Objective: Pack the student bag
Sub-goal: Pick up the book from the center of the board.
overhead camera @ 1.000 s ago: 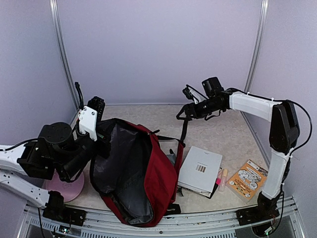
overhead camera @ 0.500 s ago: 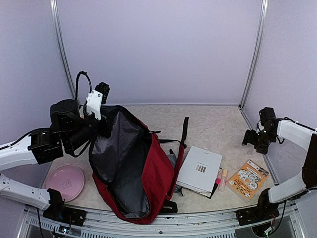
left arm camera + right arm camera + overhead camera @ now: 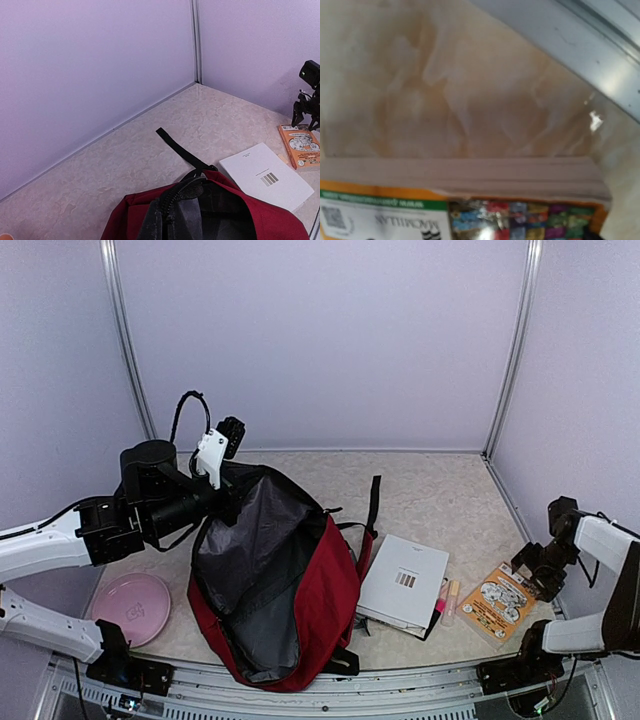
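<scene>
The student bag (image 3: 300, 590) lies on its back on the table (image 3: 430, 490), left of centre and close to the near edge. Its dark red shell spreads out underneath and its grey-black lining faces up through a wide-open mouth. The left gripper (image 3: 232, 502) sits at the far left corner of that mouth, where the rim stands raised off the table while the rest of the bag sags away from it toward the near edge. Its jaws are pressed together on the rim fabric, and the fingertips themselves are buried in the folds. The left wrist camera looks over the zipped edge of the rim right below it. A black strap (image 3: 373, 502) runs from the bag's far right side across the table toward the back wall. A white book (image 3: 405, 583) lies just beside the bag's right flank, with two marker pens (image 3: 447, 602) beside it and then an orange booklet (image 3: 498, 602). The right gripper (image 3: 537, 570) hangs low over the booklet's far edge, well apart from the bag, with its fingers spread. Its own camera sees only the booklet cover, bare tabletop and the table's metal rail. A pink plate (image 3: 130, 607) rests on the table left of the bag, below the left arm.
</scene>
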### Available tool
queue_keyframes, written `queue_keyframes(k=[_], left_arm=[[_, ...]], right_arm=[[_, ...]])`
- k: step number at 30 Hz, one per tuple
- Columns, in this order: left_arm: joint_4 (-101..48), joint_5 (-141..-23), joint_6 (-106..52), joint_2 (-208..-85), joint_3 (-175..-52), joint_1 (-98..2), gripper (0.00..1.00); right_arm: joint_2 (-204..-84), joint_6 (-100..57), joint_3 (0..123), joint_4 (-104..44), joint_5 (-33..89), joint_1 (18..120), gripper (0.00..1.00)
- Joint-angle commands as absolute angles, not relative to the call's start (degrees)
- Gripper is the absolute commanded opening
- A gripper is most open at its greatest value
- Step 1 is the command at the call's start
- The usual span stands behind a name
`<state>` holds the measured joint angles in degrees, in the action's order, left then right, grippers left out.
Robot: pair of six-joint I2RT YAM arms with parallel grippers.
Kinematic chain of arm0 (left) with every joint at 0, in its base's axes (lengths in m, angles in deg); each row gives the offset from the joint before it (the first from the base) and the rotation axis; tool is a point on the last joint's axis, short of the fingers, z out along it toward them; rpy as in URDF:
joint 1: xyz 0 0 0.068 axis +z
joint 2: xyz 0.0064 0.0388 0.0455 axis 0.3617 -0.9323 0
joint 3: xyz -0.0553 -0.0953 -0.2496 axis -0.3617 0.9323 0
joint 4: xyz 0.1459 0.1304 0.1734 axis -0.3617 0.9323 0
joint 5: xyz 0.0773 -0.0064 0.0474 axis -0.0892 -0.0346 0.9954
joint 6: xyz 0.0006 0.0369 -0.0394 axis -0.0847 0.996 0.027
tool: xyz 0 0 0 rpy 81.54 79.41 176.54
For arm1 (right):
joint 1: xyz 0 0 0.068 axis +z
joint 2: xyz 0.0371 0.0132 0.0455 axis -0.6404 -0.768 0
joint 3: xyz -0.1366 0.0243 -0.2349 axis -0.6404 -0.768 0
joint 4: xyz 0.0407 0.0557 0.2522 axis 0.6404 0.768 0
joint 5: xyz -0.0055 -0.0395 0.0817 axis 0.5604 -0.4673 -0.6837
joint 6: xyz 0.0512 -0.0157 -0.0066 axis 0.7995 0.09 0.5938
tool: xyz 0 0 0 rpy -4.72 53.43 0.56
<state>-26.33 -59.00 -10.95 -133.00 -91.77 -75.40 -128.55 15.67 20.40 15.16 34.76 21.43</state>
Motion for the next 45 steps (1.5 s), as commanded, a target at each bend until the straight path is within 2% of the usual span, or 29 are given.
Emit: queue_keyframes(k=[1, 4, 6, 8, 11, 14, 16, 18, 24, 28, 33, 34, 37, 39, 41, 45], left_arm=[[-29.45, -62.27, -10.77, -132.96, -91.02, -74.99, 0.00], [-29.15, -61.77, -10.65, -133.41, -90.98, -74.95, 0.00], [-28.89, -61.60, -10.33, -133.64, -91.01, -74.91, 0.00], [-28.83, -61.07, -9.98, -133.97, -91.10, -74.91, 0.00], [-28.31, -59.42, -9.51, -134.77, -91.43, -74.59, 0.00], [-27.44, -58.67, -9.54, -135.31, -91.95, -74.22, 0.00], [-26.61, -58.31, -9.79, -135.35, -92.43, -74.12, 0.00], [-26.30, -57.73, -10.69, -135.13, -92.59, -74.11, 0.00], [-26.24, -57.23, -13.62, -134.25, -91.05, -74.14, 0.00], [-26.24, -55.74, -15.72, -135.55, -89.93, -74.28, 0.00], [-26.68, -55.05, -18.14, -136.08, -88.80, -76.01, 0.00], [-27.10, -54.62, -18.41, -135.97, -88.33, -76.57, 0.00], [-28.39, -54.27, -18.88, -135.43, -87.28, -78.06, 0.00], [-28.57, -53.64, -19.32, -135.19, -86.96, -79.23, 0.00], [-28.49, -53.18, -19.51, -135.14, -86.60, -80.82, 0.00], [-28.30, -51.04, -20.59, -135.19, -85.27, -83.15, 0.00]], right_arm=[[-126.62, 23.80, 16.40, 15.43, 28.04, 20.58, 1.00], [-126.79, 24.85, 10.86, 5.19, 19.06, 20.65, 0.99], [-127.54, 25.27, 7.25, -6.35, 8.49, 22.42, 0.88], [-128.79, 26.15, 6.94, -15.21, 4.01, 27.44, 0.86], [-134.89, 21.62, 13.55, -17.57, 5.96, 35.69, 0.87], [-143.82, 13.19, 24.24, -13.88, 4.19, 40.56, 0.87], [-147.36, 8.36, 30.57, -6.23, 8.48, 42.19, 0.88], [-146.71, 4.98, 34.49, 2.14, 18.52, 42.71, 0.91], [-133.31, 4.14, 31.62, 16.27, 35.75, 42.51, 1.00], [-126.55, 8.12, 27.87, 15.14, 36.04, 42.35, 1.00], [-126.52, 16.16, 23.17, 12.41, 40.04, 41.12, 1.00], [-126.89, 15.91, 20.79, 10.11, 38.82, 40.01, 1.00], [-131.10, 11.77, 12.53, -0.58, 23.32, 29.70, 1.00], [-134.87, 8.96, 10.59, -3.87, 19.43, 23.61, 0.99], [-136.45, 5.70, 9.57, -7.09, 16.16, 23.40, 0.97], [-136.16, 2.93, 4.42, -15.36, 1.88, 23.76, 0.82]])
